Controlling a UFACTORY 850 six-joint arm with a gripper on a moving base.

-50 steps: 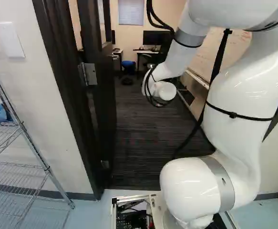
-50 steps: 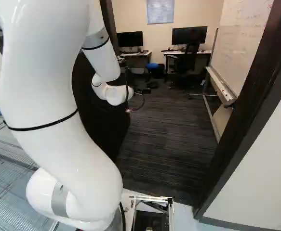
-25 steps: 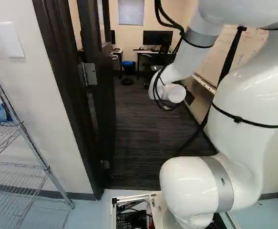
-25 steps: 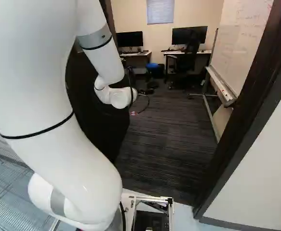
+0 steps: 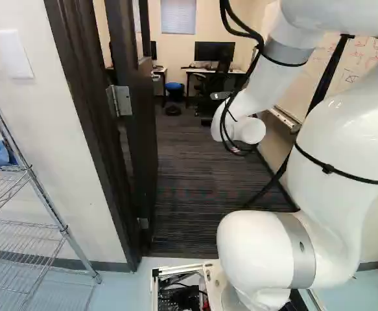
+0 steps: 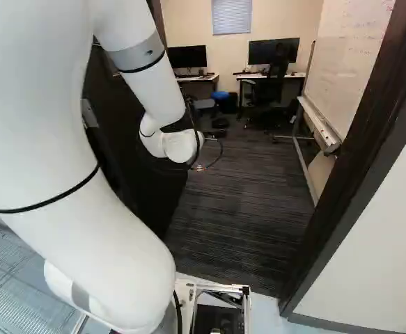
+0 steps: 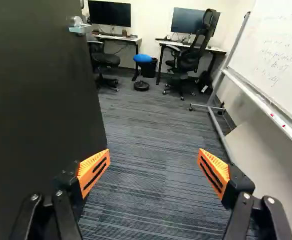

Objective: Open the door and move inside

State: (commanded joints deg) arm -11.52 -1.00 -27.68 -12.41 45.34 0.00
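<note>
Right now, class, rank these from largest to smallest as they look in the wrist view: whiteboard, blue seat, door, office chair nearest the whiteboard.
1. Door
2. Whiteboard
3. Office chair nearest the whiteboard
4. Blue seat

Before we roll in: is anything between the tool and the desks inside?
Nothing visible stands close ahead of the tool, between the open door and the whiteboard. Farther in, a round black object sits on the carpet, and office chairs stand at the desks.
</note>
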